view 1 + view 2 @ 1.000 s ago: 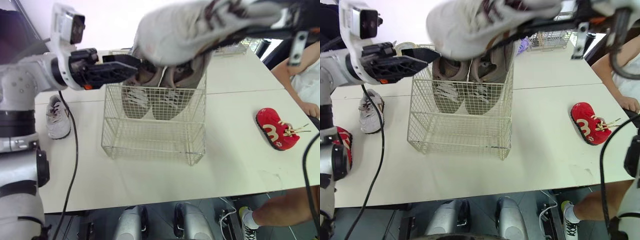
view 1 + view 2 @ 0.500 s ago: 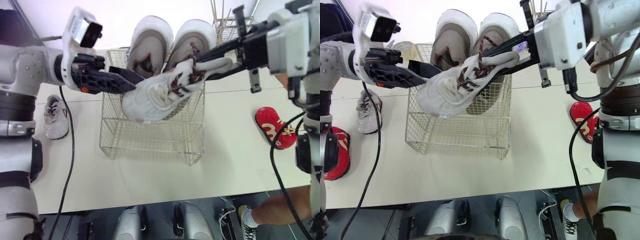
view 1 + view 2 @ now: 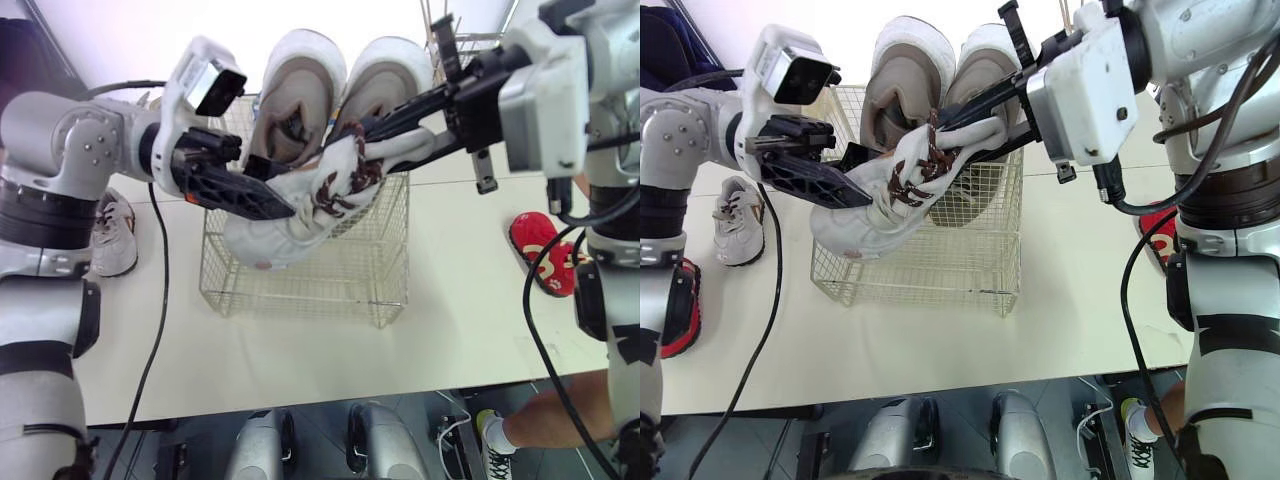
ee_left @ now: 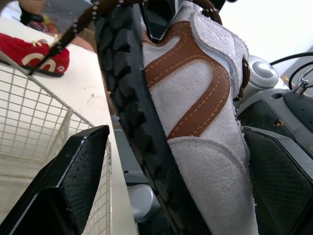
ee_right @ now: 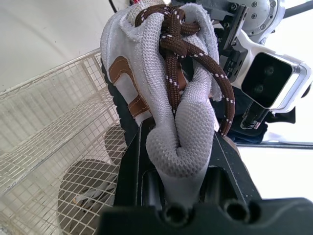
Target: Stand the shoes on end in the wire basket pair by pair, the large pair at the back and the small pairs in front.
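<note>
- Head cam: my R gripper (image 3: 352,133) clamped on heel collar of white sneaker (image 3: 285,220), tilted toe-down over wire basket (image 3: 300,290); large pair (image 3: 335,85) upright at back
- L wrist cam: L gripper (image 4: 176,132) jaws apart, I see them straddling sneaker sole; red shoe (image 4: 34,51) on table (image 4: 93,93) beyond
- R wrist cam: fingers (image 5: 134,166) pinch heel collar, brown laces (image 5: 181,44) bunched past them

Silver-grey jointed arms (image 3: 60,140), black left pincer (image 4: 176,137), black cables (image 3: 162,275)

Left gripper (image 3: 268,200): over wire basket's (image 3: 300,285) left side, fingers apart astride shoe (image 3: 275,238) | Right gripper (image 3: 378,128): above basket's back, clamped on shoe's upper
</note>
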